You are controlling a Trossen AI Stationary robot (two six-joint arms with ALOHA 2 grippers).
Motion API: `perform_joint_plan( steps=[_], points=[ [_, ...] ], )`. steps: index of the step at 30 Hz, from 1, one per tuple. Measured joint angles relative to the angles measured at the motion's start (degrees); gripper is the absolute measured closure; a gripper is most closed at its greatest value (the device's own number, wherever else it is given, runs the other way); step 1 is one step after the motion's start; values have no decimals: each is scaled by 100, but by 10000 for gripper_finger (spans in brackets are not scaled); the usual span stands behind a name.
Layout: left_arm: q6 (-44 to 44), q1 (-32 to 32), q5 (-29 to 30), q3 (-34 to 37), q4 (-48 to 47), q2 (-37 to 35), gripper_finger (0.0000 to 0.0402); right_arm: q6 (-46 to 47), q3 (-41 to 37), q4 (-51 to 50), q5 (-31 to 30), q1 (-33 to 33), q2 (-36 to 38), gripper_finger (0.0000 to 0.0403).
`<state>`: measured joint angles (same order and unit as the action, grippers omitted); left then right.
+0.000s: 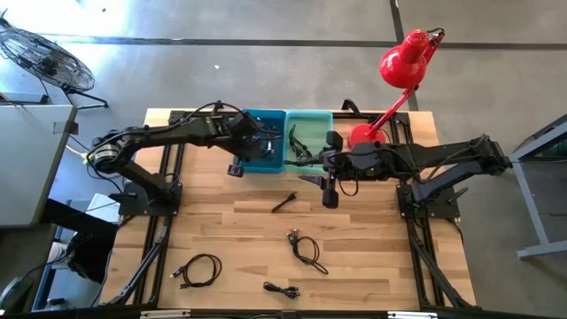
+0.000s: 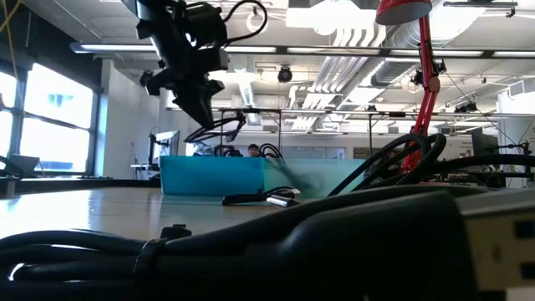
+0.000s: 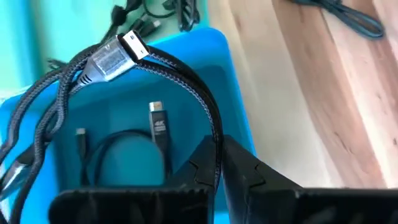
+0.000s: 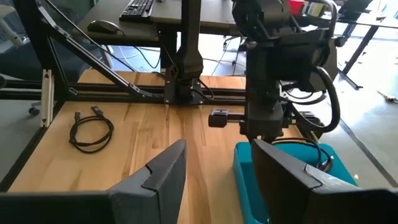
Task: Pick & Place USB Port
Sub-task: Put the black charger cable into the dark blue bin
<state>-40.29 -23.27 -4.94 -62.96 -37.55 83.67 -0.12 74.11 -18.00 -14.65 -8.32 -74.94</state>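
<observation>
Now the left gripper (image 3: 214, 168), pinching a braided USB cable (image 3: 112, 59) above the blue bin (image 3: 233, 81), should lower before letting go (loops overhang); right gripper (image 4: 214, 168) waits beside it, fingers spread.

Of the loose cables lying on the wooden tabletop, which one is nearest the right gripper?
The short dark cable lying straight, just beside the right gripper. The three others, coiled cable, looped cable and small cable, all lie farther toward the table's front edge.
</observation>
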Motion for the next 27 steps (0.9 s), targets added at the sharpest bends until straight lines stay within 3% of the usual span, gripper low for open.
perform_joint_plan(
  steps=[15,27],
  points=[
    [2,2,-51,2,51,91,388,-8,0,-130,69,-11,0,236],
    [-286,2,-42,2,57,90,268,20,0,-368,119,-11,0,237]
  ],
)
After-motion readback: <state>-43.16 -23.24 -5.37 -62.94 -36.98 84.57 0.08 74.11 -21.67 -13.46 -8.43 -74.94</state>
